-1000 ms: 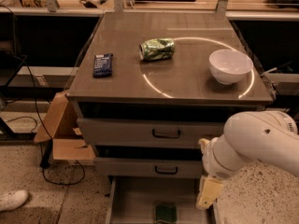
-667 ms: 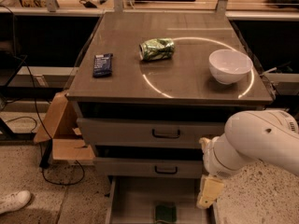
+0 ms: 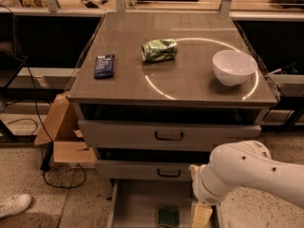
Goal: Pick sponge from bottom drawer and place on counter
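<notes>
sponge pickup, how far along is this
Early. Done: the bottom drawer is pulled open, with the sponge lying flat inside it. In hand: the gripper hangs low over the drawer beside the sponge, not on it. Left: grasp the sponge, lift it out and set it on the counter, where a crushed can, a dark packet and a white bowl sit.

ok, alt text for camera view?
The gripper hangs over the open bottom drawer, beside the green sponge lying inside. On the counter sit a dark blue packet, a crushed green can and a white bowl.
</notes>
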`<action>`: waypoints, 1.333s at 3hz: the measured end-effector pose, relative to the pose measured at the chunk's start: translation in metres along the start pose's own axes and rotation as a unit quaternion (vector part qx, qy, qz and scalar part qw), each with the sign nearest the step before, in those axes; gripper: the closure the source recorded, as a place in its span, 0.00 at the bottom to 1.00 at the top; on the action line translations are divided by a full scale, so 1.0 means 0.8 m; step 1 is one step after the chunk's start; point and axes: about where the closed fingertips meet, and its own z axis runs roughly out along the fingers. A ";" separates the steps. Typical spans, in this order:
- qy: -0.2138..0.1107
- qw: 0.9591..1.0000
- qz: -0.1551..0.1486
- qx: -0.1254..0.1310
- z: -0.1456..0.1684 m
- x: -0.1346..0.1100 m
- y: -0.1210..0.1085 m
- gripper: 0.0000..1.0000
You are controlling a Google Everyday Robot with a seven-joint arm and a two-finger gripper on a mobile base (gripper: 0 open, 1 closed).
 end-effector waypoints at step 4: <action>-0.029 0.999 0.002 0.032 0.101 -0.025 0.020 0.00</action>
